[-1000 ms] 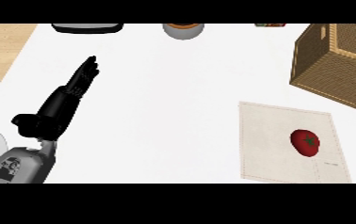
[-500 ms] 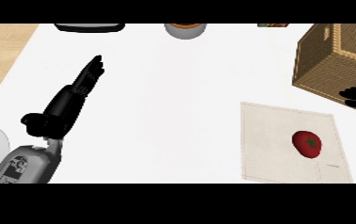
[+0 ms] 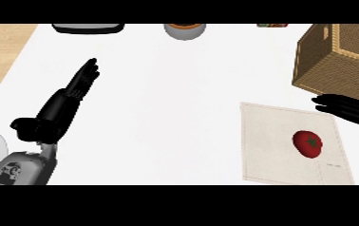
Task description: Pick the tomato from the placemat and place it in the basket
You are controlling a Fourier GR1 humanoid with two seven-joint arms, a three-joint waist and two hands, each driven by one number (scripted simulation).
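Note:
A red tomato (image 3: 307,143) with a green stem lies on the beige placemat (image 3: 273,144) at the right of the white counter. The woven basket (image 3: 328,59) stands beyond the mat at the right edge. My right hand (image 3: 338,106) comes in from the right edge, fingers straight, between the basket and the mat, a little above and to the right of the tomato, not touching it. My left hand (image 3: 64,106) rests at the left, open with fingers stretched up.
A grey bowl (image 3: 185,30) with an orange inside, a dark tray (image 3: 88,28) and a small item (image 3: 272,25) line the far edge. A wooden surface (image 3: 14,42) shows at the far left.
My right hand has come into view from the right edge over the mat's upper corner. The view has shifted slightly; the tomato stays on the mat.

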